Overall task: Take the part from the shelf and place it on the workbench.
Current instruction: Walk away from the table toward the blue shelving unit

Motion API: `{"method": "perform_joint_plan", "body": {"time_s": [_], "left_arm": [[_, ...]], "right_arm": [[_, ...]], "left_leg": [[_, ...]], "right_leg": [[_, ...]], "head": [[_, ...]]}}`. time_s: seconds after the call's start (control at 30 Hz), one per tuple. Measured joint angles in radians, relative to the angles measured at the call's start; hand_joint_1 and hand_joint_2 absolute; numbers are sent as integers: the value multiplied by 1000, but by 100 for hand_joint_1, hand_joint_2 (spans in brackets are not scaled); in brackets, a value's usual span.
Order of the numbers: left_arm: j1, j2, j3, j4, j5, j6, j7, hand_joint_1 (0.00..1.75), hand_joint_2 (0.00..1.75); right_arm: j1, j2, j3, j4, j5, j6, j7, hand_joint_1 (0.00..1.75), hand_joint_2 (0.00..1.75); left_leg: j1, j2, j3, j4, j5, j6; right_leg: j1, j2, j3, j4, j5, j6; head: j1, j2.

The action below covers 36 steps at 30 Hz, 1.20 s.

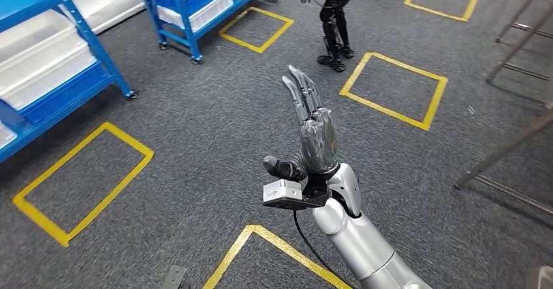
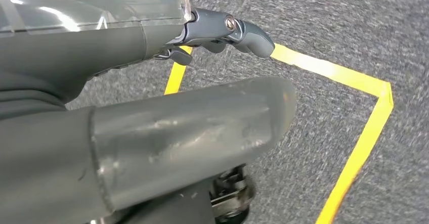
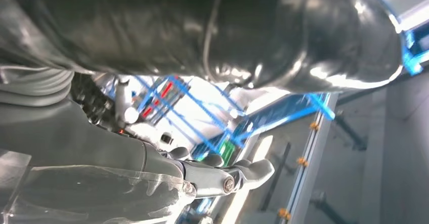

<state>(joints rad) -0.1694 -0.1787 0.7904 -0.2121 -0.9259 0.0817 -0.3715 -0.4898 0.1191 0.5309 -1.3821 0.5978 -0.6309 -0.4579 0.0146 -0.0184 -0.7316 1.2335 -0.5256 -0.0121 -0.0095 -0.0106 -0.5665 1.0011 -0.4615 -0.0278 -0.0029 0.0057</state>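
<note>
My right hand (image 1: 312, 129) is raised over the grey carpet in the middle of the head view, fingers straight and close together, thumb out to the side, holding nothing. In the right wrist view the same hand (image 3: 152, 178) has its fingers (image 3: 238, 176) stretched out with nothing in them. My left hand (image 2: 152, 133) hangs above the floor, its thumb and a dark finger (image 2: 238, 29) extended around nothing. A blue shelf (image 1: 98, 60) with white bins (image 1: 39, 57) stands at the far left. I cannot pick out the part in any bin.
A second blue shelf on wheels (image 1: 195, 12) stands at the back. Yellow tape squares (image 1: 391, 90) mark the carpet. Another robot's dark legs (image 1: 334, 28) stand at the back centre. Metal frame legs (image 1: 508, 145) slant across the right side.
</note>
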Motion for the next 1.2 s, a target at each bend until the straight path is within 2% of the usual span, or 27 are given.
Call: {"method": "perform_joint_plan", "body": {"time_s": [0.03, 0.07, 0.1, 0.13, 0.2, 0.23, 0.27, 0.33, 0.4, 0.47, 0.5, 0.53, 0.57, 0.6, 0.63, 0.67, 0.7, 0.73, 0.77, 0.87, 0.97, 1.0, 1.07, 1.1, 1.13, 1.2], "left_arm": [[0, 1, 0, 0, -2, 0, 2, 0, 0], [1, 1, 0, 0, -4, 0, 3, 0, 0], [2, 2, 0, 0, -6, 0, 3, 0, 0], [2, 3, 0, 0, -9, 0, 3, 0, 0], [1, 4, -2, 0, -14, -2, 4, 0, 0], [1, 5, -3, 0, -16, -3, 4, 0, 0], [3, 7, -4, 0, -17, -3, 4, 0, 0], [9, 13, -6, 0, -16, -3, 2, 0, 0], [12, 19, -6, 0, -13, -5, 0, 0, 0], [11, 21, -6, 0, -10, -9, -2, 0, 0], [11, 22, -6, 0, -10, -12, -1, 0, 0], [11, 22, -6, 0, -10, -14, 0, 0, 0], [12, 23, -6, 0, -9, -16, 2, 0, 0], [12, 22, -6, 0, -9, -16, 2, 0, 0], [11, 22, -6, 0, -8, -16, 2, 0, 0], [9, 21, -6, 0, -7, -16, 2, 0, 0], [6, 19, -6, 0, -6, -16, 0, 0, 0], [3, 19, -6, 0, -3, -16, -1, 0, 0], [1, 18, -6, 0, -1, -16, -3, 0, 0], [1, 19, -6, 0, 5, -15, -7, 0, 0], [1, 20, -6, 0, 5, -15, -7, 0, 0], [1, 20, -6, 0, 5, -15, -7, 0, 0], [1, 21, -6, 0, 8, -13, -6, 0, 0], [3, 22, -6, 0, 10, -12, -6, 0, 0], [5, 23, -6, 0, 12, -12, -5, 0, 0], [8, 25, -6, 0, 12, -12, -6, 0, 0]], "right_arm": [[5, -1, 0, 0, 0, -2, 0, 0, 0], [9, -1, 0, 0, 0, -4, -1, 0, 0], [13, -1, 0, 0, 0, -8, -1, 0, 0], [16, -1, 0, 0, 0, -12, -2, 0, 0], [22, -1, 0, 0, -4, -20, -7, 0, 0], [25, -1, -1, -1, -7, -24, -11, 0, 0], [29, -1, -1, -1, -12, -27, -16, 0, 0], [35, -1, -2, -2, -18, -30, -23, 0, 0], [37, 1, -2, -2, -22, -30, -26, 0, 0], [41, 1, -2, -1, -21, -30, -29, 0, 0], [44, 0, -2, 0, -20, -31, -30, 0, 0], [47, 0, -2, 2, -18, -31, -32, 0, 0], [49, 0, -2, 4, -16, -31, -33, 0, 0], [49, 0, -2, 5, -16, -31, -33, 0, 0], [47, 0, -2, 5, -15, -30, -33, 0, 0], [43, 0, -2, 5, -15, -28, -33, 0, 0], [37, 1, -2, 6, -15, -24, -33, 0, 0], [32, 1, -2, 6, -15, -19, -33, 0, 0], [28, 2, -2, 8, -15, -15, -33, 0, 0], [19, 11, -1, 11, -16, -10, -34, 0, 0], [17, 15, -1, 11, -16, -10, -34, 0, 0], [16, 15, -1, 11, -16, -10, -34, 0, 0], [9, 19, 5, 18, -16, -2, -34, 0, 0], [5, 21, 9, 23, -16, 2, -34, 0, 0], [1, 23, 13, 28, -16, 7, -34, 0, 0], [-3, 23, 15, 30, -16, 7, -34, 0, 0]], "left_leg": [[2, 5, -20, 43, -13, -3], [3, 9, -21, 50, -6, -6], [5, 15, 0, 17, 17, -7], [6, 28, 37, -48, 49, -8], [1, 62, 106, -172, 88, -1], [-3, 71, 122, -203, 93, 5], [-7, 70, 124, -211, 89, 11], [-5, 51, 123, -215, 93, 24], [-2, 34, 126, -222, 98, 36], [-2, 16, 126, -223, 100, 45], [-3, 6, 125, -223, 100, 47], [-3, -6, 125, -222, 100, 47], [-4, -19, 125, -220, 100, 47], [-4, -32, 125, -218, 100, 47], [-4, -46, 125, -216, 99, 46], [-4, -58, 125, -215, 99, 45], [-5, -70, 123, -212, 98, 42], [-4, -80, 119, -211, 99, 37], [-3, -89, 115, -211, 101, 32], [-1, -115, 108, -218, 107, 12], [-3, -121, 105, -219, 108, 7], [-2, -120, 105, -219, 107, 8], [-2, -54, 43, -75, 41, 1], [-2, -20, 24, -25, 22, -2], [-2, 18, 17, 1, 14, -5], [-7, 51, 89, -135, 71, 1]], "right_leg": [[1, -14, 0, 0, -1, 0], [2, -26, 0, 1, -2, 0], [2, -37, 0, 2, -4, 2], [1, -48, 1, 4, -7, 5], [5, -65, 2, 11, -14, 14], [8, -73, 2, 14, -17, 19], [11, -80, 3, 15, -19, 23], [10, -88, 6, 16, -24, 32], [5, -54, -7, 51, -53, 41], [1, -7, -59, 164, -114, 45], [0, 2, -94, 234, -143, 45], [1, 6, -123, 287, -156, 45], [0, 8, -137, 306, -150, 44], [0, 10, -131, 284, -123, 42], [-1, 17, -106, 225, -83, 39], [-2, 37, -76, 155, -47, 35], [-3, 57, -50, 92, -22, 32], [-4, 73, -33, 51, -9, 30], [-3, 82, -27, 35, -10, 30], [-4, 61, -22, 25, -5, 22], [-9, 53, -19, 18, -2, 17], [-10, 52, -19, 17, -1, 17], [-5, 9, -15, 13, -2, 9], [-2, -18, -13, 12, -3, 5], [1, -45, -10, 12, -6, 3], [5, -67, -8, 18, -14, 9]], "head": [[0, 0], [0, 0], [0, 0], [0, 0], [0, 0], [1, 0], [1, 0], [1, 0], [1, 0], [1, 0], [1, 0], [1, 0], [1, 0], [1, 0], [1, 0], [1, 0], [1, 0], [1, 0], [1, 0], [1, 0], [1, 0], [1, 0], [0, 0], [-1, 0], [-1, 0], [-1, 0]]}}
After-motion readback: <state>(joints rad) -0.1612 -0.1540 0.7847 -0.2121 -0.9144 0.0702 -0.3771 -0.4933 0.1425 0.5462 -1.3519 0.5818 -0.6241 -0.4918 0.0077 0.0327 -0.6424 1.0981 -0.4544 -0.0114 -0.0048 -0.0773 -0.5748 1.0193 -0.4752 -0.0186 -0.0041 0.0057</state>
